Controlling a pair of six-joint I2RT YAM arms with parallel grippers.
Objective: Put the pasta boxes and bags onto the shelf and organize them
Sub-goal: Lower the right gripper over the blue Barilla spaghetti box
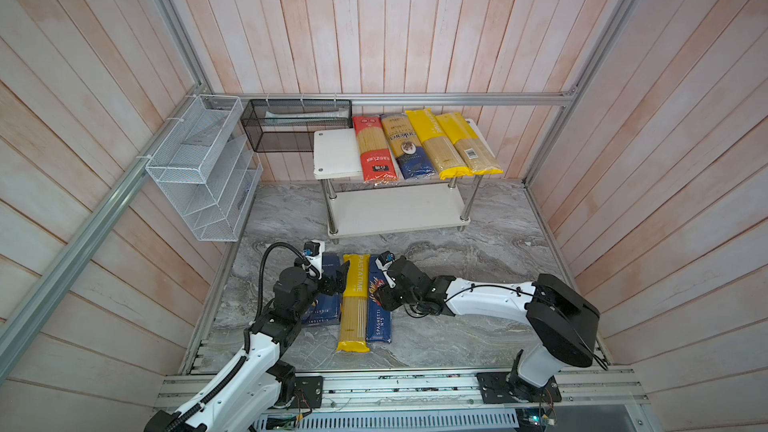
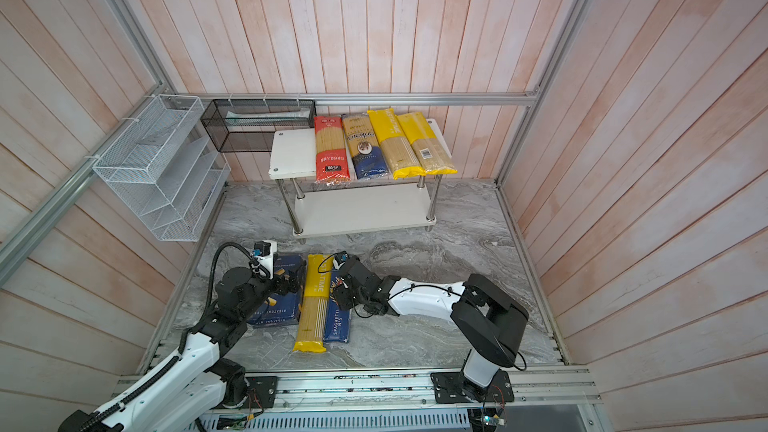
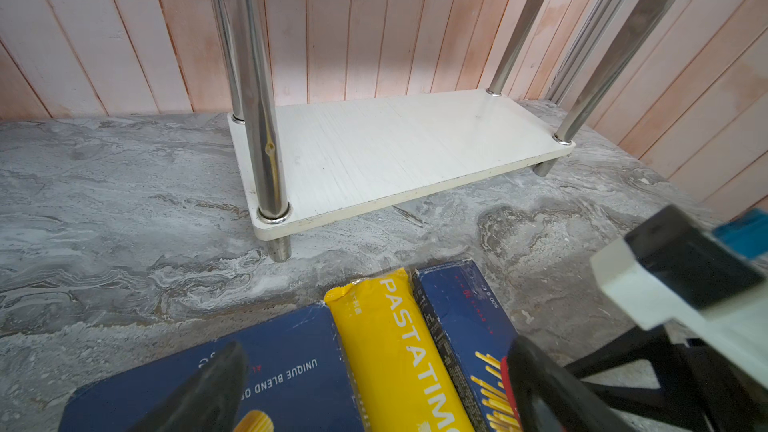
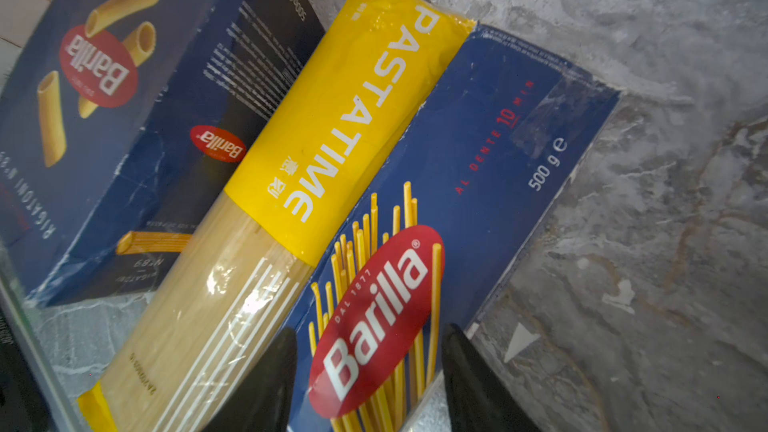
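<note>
With 12 o'clock toward the back wall, three packs lie side by side on the table [image 1: 478, 268] at 6 o'clock of the shelf [image 2: 291, 155]. Farthest toward 9 o'clock is the rigatoni box [image 1: 322, 313], lying flat. The left gripper [image 3: 370, 388] hangs above its 3 o'clock side, jaws wide apart and holding nothing. Next comes the loose bag [image 1: 353, 301], touching both boxes, then the spaghetti box [image 1: 379, 322]. The right gripper [image 4: 368, 384] sits over that box's red logo with its jaws apart. One finger [image 4: 270, 388] is at the seam with the bag and the other is at the box's 3 o'clock edge. I cannot tell whether either pad touches cardboard, and the box looks flat on the table.

The step in hand looks like taking the spaghetti box. To do it well, the seam-side finger should slide down between box and bag without catching the film. Close across the narrow width, near mid-length, so the long box lifts level rather than drooping, and carry it toward 12 o'clock. The top board [image 1: 336, 151] already carries four bags [image 1: 407, 147], leaving only a bare strip at its 9 o'clock end. The lower board [image 1: 395, 209] is bare, so going in low and flat under the top board seems the safer fit.
</note>
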